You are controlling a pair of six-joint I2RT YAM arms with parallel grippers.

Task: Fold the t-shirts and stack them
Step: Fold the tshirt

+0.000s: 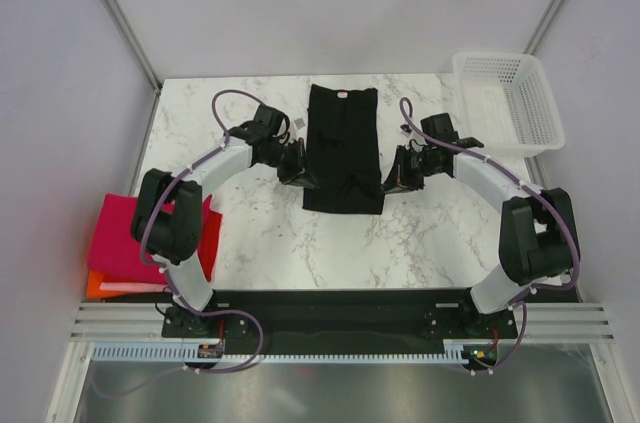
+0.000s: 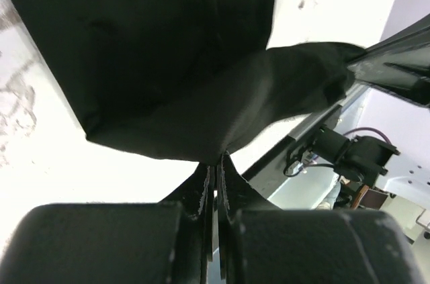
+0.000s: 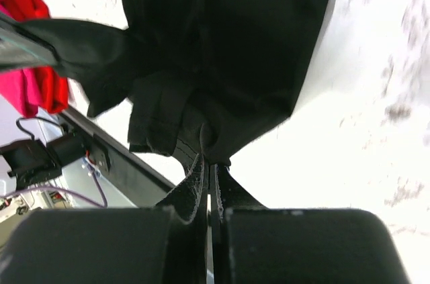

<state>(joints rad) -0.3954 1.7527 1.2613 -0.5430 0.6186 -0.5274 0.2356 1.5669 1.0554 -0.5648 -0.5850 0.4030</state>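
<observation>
Top external view: the black t-shirt [image 1: 342, 143] lies lengthwise in the middle of the marble table [image 1: 420, 243], narrowed into a long strip with its collar at the far end. The left gripper [image 1: 303, 179] is at the shirt's near left corner and the right gripper [image 1: 391, 183] is at its near right corner. In the left wrist view the jaws are pinched together on a fold of black cloth that lifts off the table right at the fingertips. In the right wrist view the jaws are likewise clamped on a bunched edge of the hem. A stack of folded t-shirts [image 1: 125, 233], magenta-pink on top with red and orange edges showing, sits at the table's left edge, well apart from both grippers. A white mesh basket [image 1: 510, 103] stands at the far right corner.
</observation>
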